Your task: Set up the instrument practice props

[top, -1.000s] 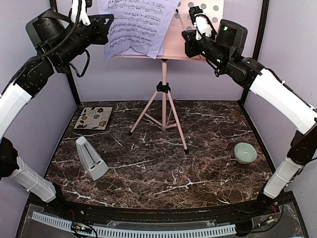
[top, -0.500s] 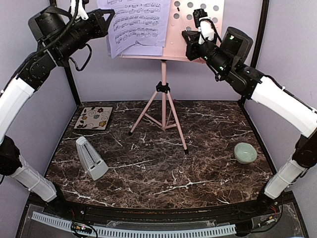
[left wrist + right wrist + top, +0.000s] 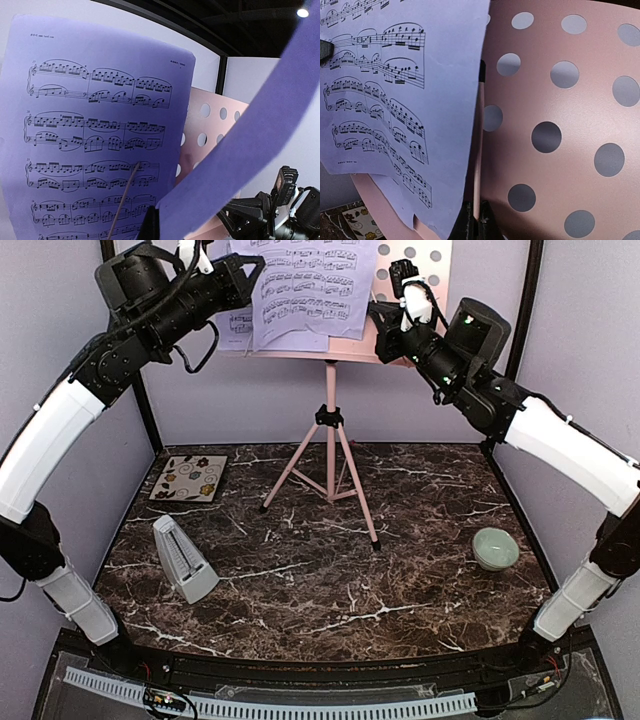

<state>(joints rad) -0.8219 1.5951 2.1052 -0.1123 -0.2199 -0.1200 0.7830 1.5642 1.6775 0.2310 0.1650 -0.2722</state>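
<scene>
Lavender page in left gripper, jaws closed

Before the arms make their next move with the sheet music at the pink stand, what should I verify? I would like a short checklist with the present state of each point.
1. Left jaws closed on a lavender page: ok.
2. Right jaws closed on the thin pink rod at the desk of the music stand: ok.
3. Music stand upright, its three feet on the table: ok.
4. Second page seated on the stand's ledge: cannot tell, the contact is not visible.
5. Metronome upright and apart from the stand's legs: ok.
</scene>
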